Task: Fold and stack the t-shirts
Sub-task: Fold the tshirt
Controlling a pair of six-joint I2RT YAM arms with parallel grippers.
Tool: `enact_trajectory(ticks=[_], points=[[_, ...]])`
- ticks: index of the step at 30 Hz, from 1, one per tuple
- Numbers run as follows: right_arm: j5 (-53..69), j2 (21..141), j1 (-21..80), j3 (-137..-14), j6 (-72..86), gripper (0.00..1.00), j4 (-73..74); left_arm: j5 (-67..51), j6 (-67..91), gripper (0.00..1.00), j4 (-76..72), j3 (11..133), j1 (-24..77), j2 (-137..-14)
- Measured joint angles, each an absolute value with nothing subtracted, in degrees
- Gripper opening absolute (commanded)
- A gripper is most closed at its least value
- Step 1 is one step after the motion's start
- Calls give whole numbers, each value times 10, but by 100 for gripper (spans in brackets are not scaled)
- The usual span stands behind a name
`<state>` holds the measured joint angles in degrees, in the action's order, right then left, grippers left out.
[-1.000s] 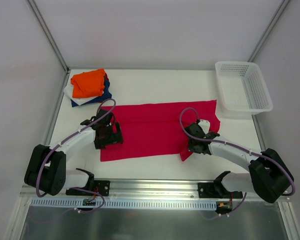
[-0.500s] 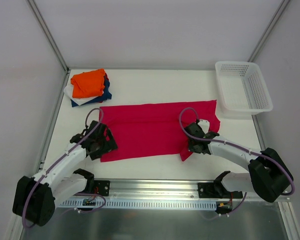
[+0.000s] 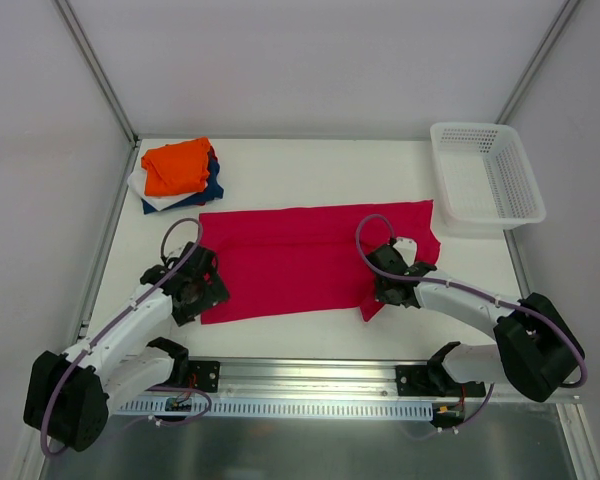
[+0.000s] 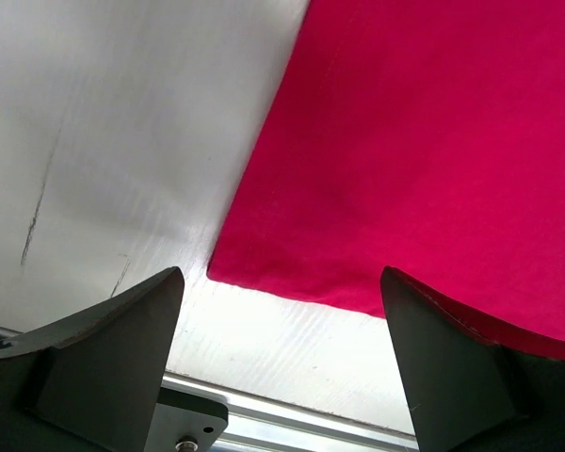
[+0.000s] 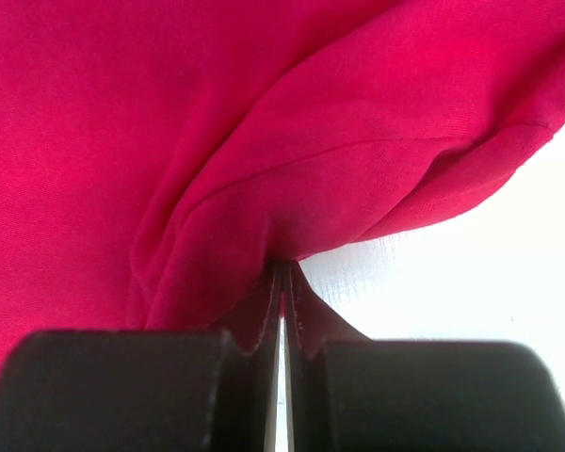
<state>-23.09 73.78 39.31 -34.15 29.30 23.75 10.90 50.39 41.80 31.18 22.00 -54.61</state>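
I log: crimson t-shirt [image 3: 300,262] flat at tabletop [image 3: 310,175] centre, long axis 9-to-3 o'clock; neck end indiscernible. Right gripper [image 5: 281,275] clamped on its 5 o'clock hem fold. Left gripper [image 4: 281,282], jaws apart, over the 7 o'clock corner.

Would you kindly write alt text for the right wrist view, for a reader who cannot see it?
The right gripper is shut on a bunched fold of the crimson t-shirt, which fills most of the frame; white table shows at right.
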Motion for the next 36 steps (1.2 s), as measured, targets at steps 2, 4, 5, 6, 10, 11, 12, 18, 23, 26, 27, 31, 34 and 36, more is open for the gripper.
enact_trajectory(ticks=[2, 4, 5, 6, 10, 11, 12, 18, 23, 26, 27, 31, 34, 36], points=[[-231, 738, 393, -342, 293, 0, 237, 112, 514, 84, 419, 306, 222, -554], [-231, 738, 393, -342, 293, 0, 237, 115, 524, 82, 418, 291, 222, -559], [-231, 738, 393, -342, 293, 0, 237, 116, 527, 82, 419, 284, 222, -559], [-231, 738, 393, -342, 293, 0, 237, 117, 531, 79, 419, 276, 222, -558], [-230, 738, 393, -342, 293, 0, 237, 121, 536, 71, 418, 263, 222, -550], [-230, 738, 393, -342, 293, 0, 237, 122, 536, 69, 419, 262, 222, -549], [-230, 737, 393, -342, 293, 0, 237, 123, 536, 67, 419, 262, 222, -550], [-224, 735, 393, -341, 293, 0, 237, 130, 535, 52, 415, 263, 226, -562], [-218, 732, 395, -340, 293, 0, 237, 129, 536, 25, 399, 272, 226, -585], [-217, 732, 397, -340, 293, 0, 237, 129, 534, 11, 385, 276, 230, -594], [-217, 732, 398, -340, 293, 0, 237, 127, 535, 8, 380, 277, 230, -597], [-217, 732, 399, -340, 293, 0, 237, 126, 534, 0, 371, 278, 233, -601], [-218, 732, 400, -340, 293, 0, 238, 125, 534, 0, 371, 279, 233, -601], [-218, 731, 401, -341, 293, 0, 239, 125, 534, 0, 371, 279, 233, -601]])
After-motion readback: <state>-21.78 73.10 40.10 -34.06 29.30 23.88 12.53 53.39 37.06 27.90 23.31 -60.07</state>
